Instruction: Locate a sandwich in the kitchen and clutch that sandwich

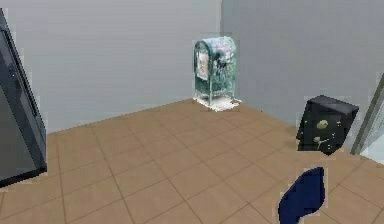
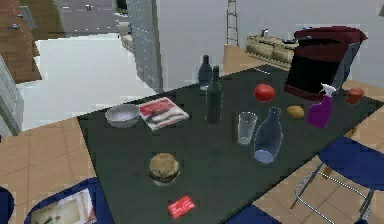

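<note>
A round, bun-like sandwich point(image 2: 164, 168) with brown top and bottom lies on the dark tabletop point(image 2: 220, 170) in the arm side view, toward the table's near left part. Bare tabletop surrounds it. A small red card point(image 2: 181, 207) lies just in front of it near the table's edge.
On the table stand a grey bowl point(image 2: 122, 115), a book point(image 2: 163, 112), two dark bottles point(image 2: 213, 95), a glass point(image 2: 246, 127), a clear bottle point(image 2: 267, 137), a red fruit point(image 2: 264, 92), a purple spray bottle point(image 2: 321, 108) and a dark red machine point(image 2: 318, 60). Blue chairs point(image 2: 355, 165) flank it. In the forward view: tiled floor, a corner mailbox point(image 1: 217, 68) and a black box point(image 1: 325, 124).
</note>
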